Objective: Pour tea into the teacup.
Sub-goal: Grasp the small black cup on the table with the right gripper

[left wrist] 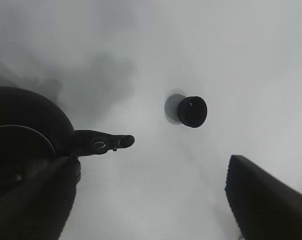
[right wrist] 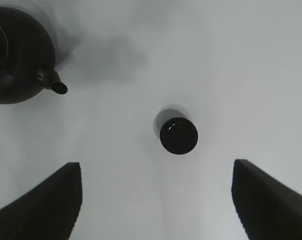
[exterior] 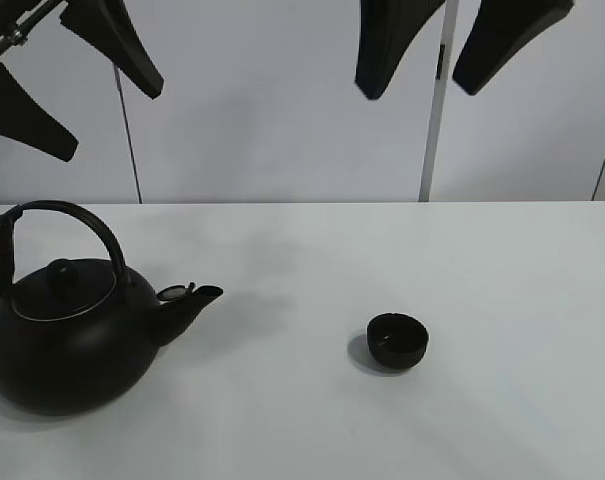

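The small matte-black teacup (exterior: 398, 340) stands upright on the white table, right of centre; it also shows in the left wrist view (left wrist: 192, 111) and the right wrist view (right wrist: 178, 135). The big black kettle (exterior: 62, 340) with arched handle sits at the front left, spout pointing right toward the cup; it also shows in the left wrist view (left wrist: 26, 150) and the right wrist view (right wrist: 18, 55). My left gripper (exterior: 72, 90) hangs open high above the kettle. My right gripper (exterior: 462, 45) hangs open high above the cup. Both are empty.
The white table (exterior: 502, 270) ends at a pale back wall. A white vertical pole (exterior: 432, 120) stands behind the table at right of centre, and a thin dark rod (exterior: 129, 130) at the left.
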You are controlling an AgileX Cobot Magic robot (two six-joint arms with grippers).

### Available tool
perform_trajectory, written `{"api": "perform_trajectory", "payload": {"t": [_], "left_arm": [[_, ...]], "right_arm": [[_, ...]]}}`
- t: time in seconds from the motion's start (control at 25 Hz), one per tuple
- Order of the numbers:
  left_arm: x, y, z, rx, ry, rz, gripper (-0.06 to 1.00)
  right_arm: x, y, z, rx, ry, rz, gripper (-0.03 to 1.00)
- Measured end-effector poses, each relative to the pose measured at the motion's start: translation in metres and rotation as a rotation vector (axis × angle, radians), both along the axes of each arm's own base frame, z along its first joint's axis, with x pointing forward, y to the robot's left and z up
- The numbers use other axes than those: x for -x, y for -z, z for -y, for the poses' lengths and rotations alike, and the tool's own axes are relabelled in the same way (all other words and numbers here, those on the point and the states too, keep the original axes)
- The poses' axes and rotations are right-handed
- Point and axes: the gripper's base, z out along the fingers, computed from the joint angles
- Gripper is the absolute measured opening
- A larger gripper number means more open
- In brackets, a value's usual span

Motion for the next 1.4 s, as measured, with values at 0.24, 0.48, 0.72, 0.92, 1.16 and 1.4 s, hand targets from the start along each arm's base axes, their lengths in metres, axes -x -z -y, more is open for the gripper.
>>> {"api": "perform_trajectory", "payload": {"t": [0.24, 0.48, 0.72, 0.92, 1.16, 1.4], "left_arm": [[0.0, 0.0, 0.0, 0.0, -0.001, 0.001, 0.59], [0.0, 0.0, 0.0, 0.0, -0.001, 0.001, 0.59], [0.0, 0.0, 0.0, 0.0, -0.001, 0.001, 0.59], [0.0, 0.0, 0.0, 0.0, -0.001, 0.001, 0.59], [0.0, 0.0, 0.0, 0.0, -0.001, 0.001, 0.59], [0.0, 0.0, 0.0, 0.0, -0.001, 0.001, 0.59]], "right_arm": [[-0.022, 0.041, -0.012, 0.052, 0.019, -0.092, 0.57], [-0.035, 0.073, -0.019, 0.093, 0.019, -0.162, 0.57], [-0.044, 0.102, -0.024, 0.129, 0.019, -0.225, 0.57], [-0.05, 0.125, -0.027, 0.161, 0.022, -0.274, 0.57], [-0.054, 0.15, -0.029, 0.192, 0.054, -0.336, 0.57], [-0.06, 0.166, -0.026, 0.257, 0.075, -0.333, 0.57]]}}
